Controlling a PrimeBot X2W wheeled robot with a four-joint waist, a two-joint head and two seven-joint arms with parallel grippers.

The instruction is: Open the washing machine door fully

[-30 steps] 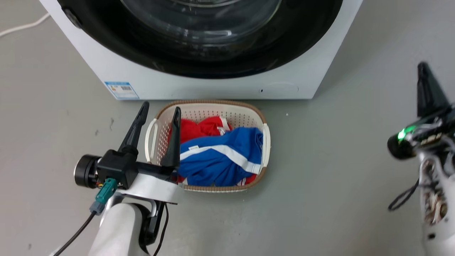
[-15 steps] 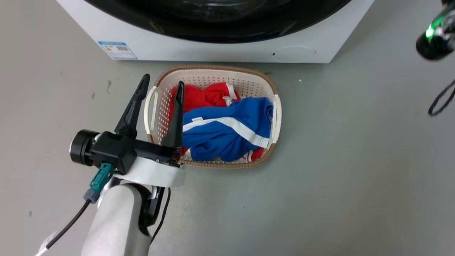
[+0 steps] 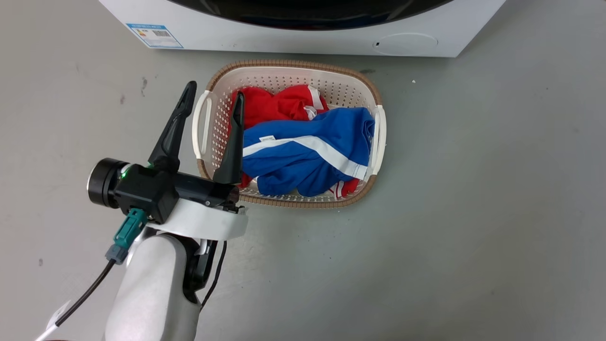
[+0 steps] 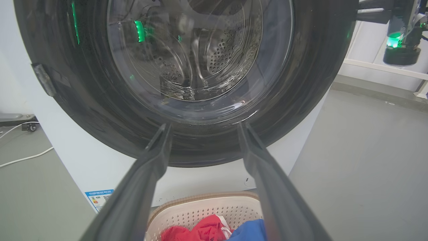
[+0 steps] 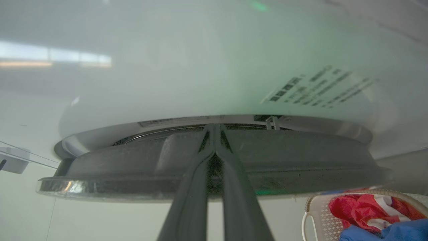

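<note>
Washing machine door (image 4: 83,110) faces the left wrist camera head-on: a glossy black disc nearly as wide as the white machine, with a bulging clear glass window (image 4: 197,57) through which the perforated steel drum can be made out. From the head camera just a thin dark arc of the washing machine door (image 3: 307,14) runs along the top edge, above the machine's white lower panel with its small round flap (image 3: 407,42) and blue-edged label (image 3: 154,35).

The right wrist camera sees the door edge-on, as a thick dark rim (image 5: 301,157) lying close against the white front. The right gripper (image 5: 215,129) has its jaws clenched, fingertips meeting at the seam between the rim and the front; whether they touch it cannot be told. In the left wrist view that arm's green-lit wrist (image 4: 399,40) hangs beside the door's upper right edge.

The left gripper (image 3: 214,90) has its jaws released and holds nothing. In the head view it hovers over the left end of a cream laundry basket (image 3: 293,66) that stands on the grey floor (image 3: 473,189) just before the machine. A red garment (image 3: 279,102) and a blue one with a white stripe (image 3: 307,156) lie in the basket.
</note>
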